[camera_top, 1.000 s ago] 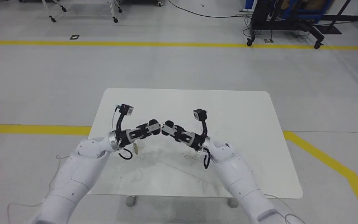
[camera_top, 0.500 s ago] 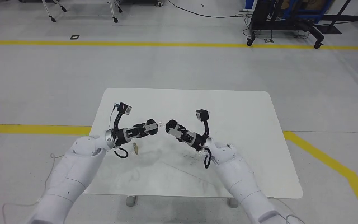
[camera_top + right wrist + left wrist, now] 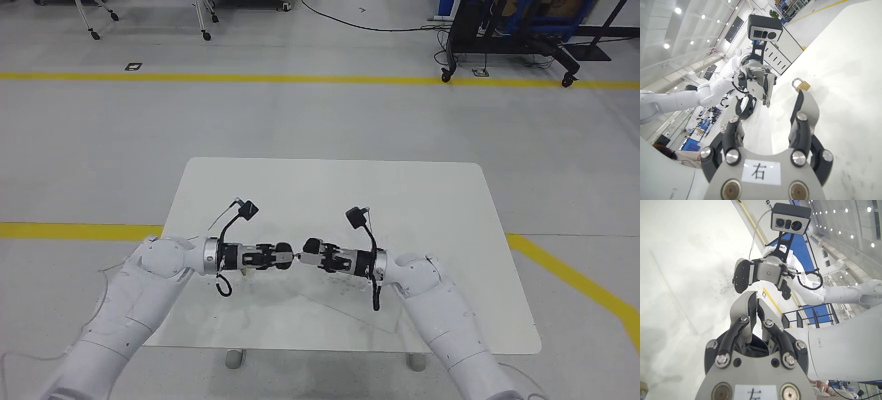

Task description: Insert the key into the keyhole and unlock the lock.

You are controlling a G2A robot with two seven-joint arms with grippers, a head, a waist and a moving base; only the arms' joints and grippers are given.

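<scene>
Your left gripper (image 3: 756, 299) is clamped on the key (image 3: 768, 102). The key's head sticks out past the fingertips, its long axis in line with the gripper and aimed at your right gripper (image 3: 309, 247), which is just beside it with jaws apart. The padlock (image 3: 803, 85) lies flat on the table (image 3: 420, 200), apart from the 2 grippers.

Top camera, mounted above the arms, looks down from well back on the whole counter (image 3: 430, 190); wrist cameras sit close behind the left end effector (image 3: 756, 298) and right end effector (image 3: 770, 98), facing each other, each catching the opposite arm; all three share the counter's middle.
</scene>
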